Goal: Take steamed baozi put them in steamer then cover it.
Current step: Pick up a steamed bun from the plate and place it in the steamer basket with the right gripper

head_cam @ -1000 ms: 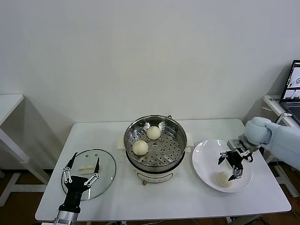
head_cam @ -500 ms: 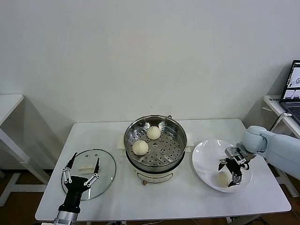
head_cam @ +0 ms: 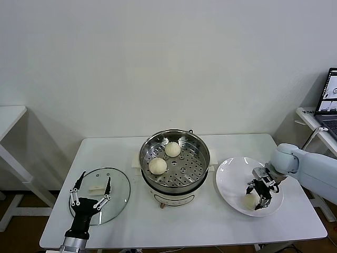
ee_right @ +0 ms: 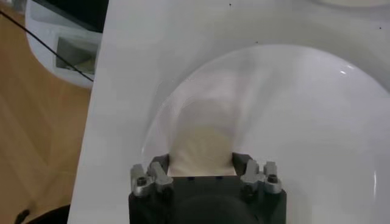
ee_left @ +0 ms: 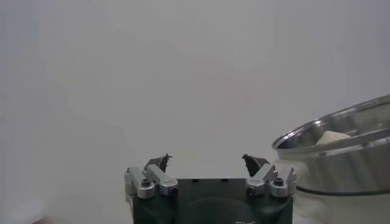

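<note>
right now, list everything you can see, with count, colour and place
baozi in steamer: two, cream-white, on the perforated tray
baozi on plate: one, cream-white, between the right gripper's fingers
steamer: one, steel on white base, table centre
plate: one, white, right of steamer
glass lid: one, clear, left of steamer
table: one, white
laptop: one, dark, far right side table
left gripper: open, over the lid
right gripper: closing around the plate's baozi
</note>
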